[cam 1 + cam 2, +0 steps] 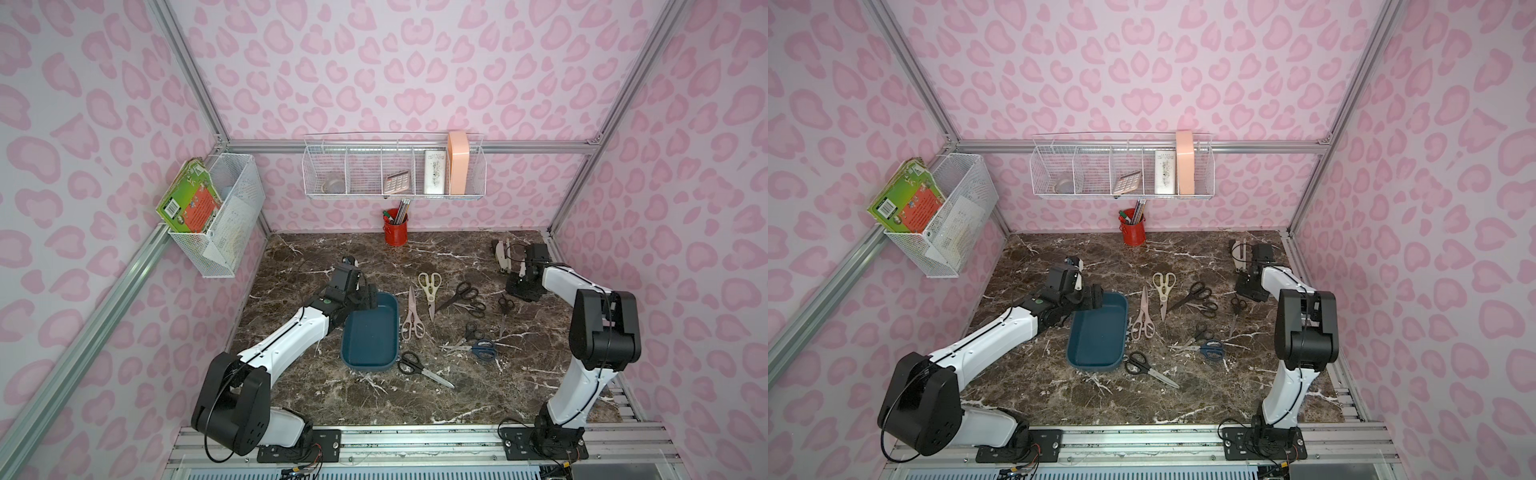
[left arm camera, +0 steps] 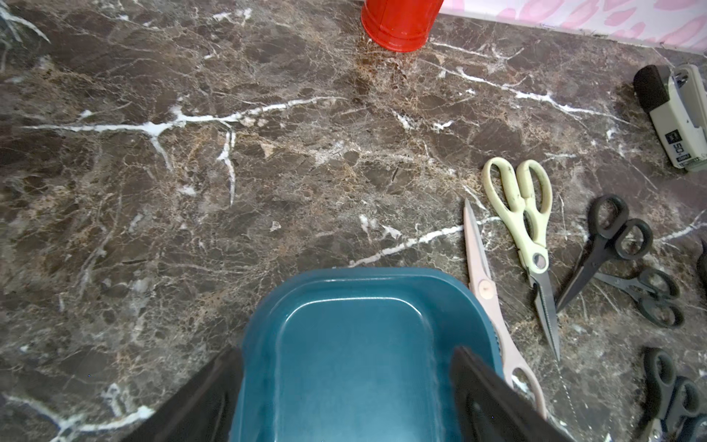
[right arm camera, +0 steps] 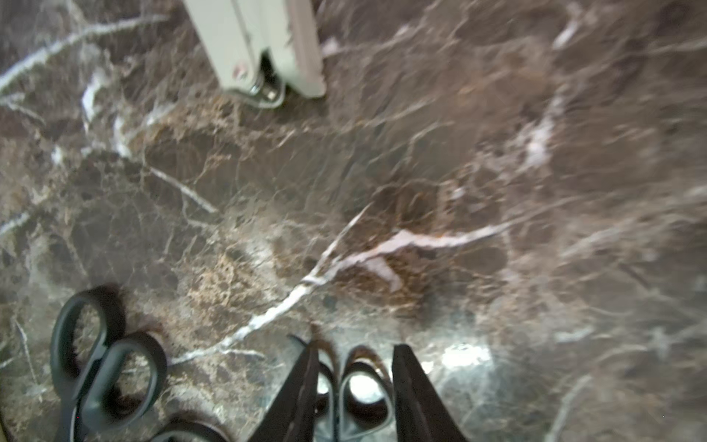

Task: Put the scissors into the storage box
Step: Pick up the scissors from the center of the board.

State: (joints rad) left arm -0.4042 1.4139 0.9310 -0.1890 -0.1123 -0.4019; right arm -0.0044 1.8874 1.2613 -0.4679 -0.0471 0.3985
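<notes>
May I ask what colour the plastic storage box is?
The storage box is dark teal-blue; best in left wrist view.

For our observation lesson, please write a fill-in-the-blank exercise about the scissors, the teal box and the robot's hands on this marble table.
The shallow teal plastic storage box is ___.
The slim scissors between it and the cream-handled metal scissors have ___ handles.
The right hand straddles a scissor handle coloured ___.
Missing words: empty; pink; black.

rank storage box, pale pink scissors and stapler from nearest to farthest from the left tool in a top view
1. storage box, directly under the left tool
2. pale pink scissors, just beside the box
3. stapler, far back corner on the right
</notes>
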